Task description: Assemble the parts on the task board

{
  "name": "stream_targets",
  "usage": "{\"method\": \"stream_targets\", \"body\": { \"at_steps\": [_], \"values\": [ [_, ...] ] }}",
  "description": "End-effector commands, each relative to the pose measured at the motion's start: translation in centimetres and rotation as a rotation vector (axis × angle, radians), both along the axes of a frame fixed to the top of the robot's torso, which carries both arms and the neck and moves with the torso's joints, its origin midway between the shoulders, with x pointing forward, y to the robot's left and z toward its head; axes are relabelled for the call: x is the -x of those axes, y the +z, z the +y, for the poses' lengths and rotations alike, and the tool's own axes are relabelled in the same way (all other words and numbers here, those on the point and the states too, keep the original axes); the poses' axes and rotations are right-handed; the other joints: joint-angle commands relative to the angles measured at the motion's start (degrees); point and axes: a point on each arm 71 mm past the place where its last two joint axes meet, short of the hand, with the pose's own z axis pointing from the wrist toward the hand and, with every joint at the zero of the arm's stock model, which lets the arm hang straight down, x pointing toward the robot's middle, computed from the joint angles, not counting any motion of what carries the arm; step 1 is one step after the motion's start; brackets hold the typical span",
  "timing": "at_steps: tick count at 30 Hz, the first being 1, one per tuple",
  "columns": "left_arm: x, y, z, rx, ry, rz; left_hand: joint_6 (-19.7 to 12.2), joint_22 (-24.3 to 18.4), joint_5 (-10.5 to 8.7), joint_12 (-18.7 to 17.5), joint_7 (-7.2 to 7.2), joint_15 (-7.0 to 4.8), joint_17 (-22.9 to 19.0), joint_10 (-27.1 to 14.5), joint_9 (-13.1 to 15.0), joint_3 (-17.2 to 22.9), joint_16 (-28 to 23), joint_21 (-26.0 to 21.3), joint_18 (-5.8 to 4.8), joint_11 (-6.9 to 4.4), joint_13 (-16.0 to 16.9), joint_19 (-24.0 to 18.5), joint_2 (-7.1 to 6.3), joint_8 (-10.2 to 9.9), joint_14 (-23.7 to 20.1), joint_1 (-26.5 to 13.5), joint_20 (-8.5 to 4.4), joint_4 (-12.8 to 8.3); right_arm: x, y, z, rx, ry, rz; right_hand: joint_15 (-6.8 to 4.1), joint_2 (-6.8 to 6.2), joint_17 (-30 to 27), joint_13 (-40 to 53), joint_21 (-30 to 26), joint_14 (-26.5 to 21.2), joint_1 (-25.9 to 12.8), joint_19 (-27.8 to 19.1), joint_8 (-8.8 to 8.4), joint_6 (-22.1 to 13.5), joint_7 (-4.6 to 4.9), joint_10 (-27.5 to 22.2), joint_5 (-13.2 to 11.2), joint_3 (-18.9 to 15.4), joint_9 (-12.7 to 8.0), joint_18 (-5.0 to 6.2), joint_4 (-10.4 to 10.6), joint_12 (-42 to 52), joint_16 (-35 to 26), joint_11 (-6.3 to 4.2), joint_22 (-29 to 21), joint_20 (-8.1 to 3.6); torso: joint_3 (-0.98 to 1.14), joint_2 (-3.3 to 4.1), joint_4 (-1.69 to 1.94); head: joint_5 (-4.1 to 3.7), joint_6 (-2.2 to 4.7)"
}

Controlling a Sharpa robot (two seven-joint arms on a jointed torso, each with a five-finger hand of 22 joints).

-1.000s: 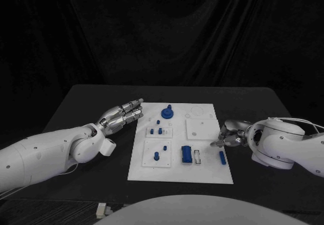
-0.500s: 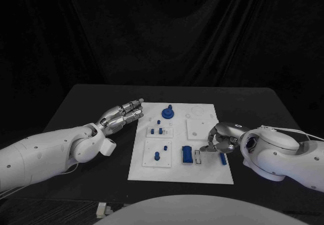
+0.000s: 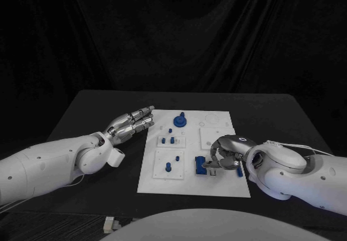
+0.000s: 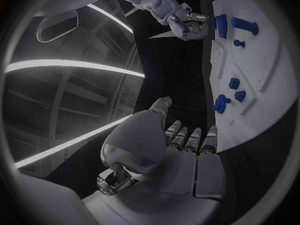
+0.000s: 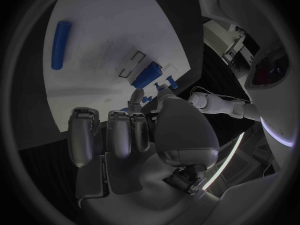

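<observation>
Right hand hovers, fingers curled and holding nothing I can make out, over the blue block near the task board's near right corner, left hand flat-open beside the far left edge; next comes a clean pinch.

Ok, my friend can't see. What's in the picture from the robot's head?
The robot's right hand reaches over a white task board beside a blue block. Its left hand hovers flat by the board's other side, holding nothing.

Before me a matte black rectangular table stands against dark, folded black cloth curtains.
</observation>
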Motion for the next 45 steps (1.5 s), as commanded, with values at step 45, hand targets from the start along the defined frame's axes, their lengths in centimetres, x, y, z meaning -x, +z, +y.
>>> {"method": "stream_targets", "body": {
  "at_steps": [45],
  "values": [
    [0.2, -0.1, -0.2, 0.02, -0.018, 0.006, 0.1, 0.1, 0.22, 0.0, 0.26, 0.49, 0.0, 0.3, 0.1, 0.6, -0.2, 0.3, 0.42, 1.07, 0.1, 0.0, 0.18, 0.3, 0.1, -0.5, 0.43, -0.1, 0.0, -1.8, 1.0, 0.022, 0.034, 0.017, -0.61, -0.21, 8.5, 15.1, -0.1, 4.7, 5.1, 3.6, 2.4, -1.0, -0.29, 6.0, 0.0, 2.3, 4.0, -0.13, -1.6, 0.1, 0.2, -0.63, 13.5, -0.58, -0.01, -0.05, 0.03, 0.58, -0.01]
  ]
}}
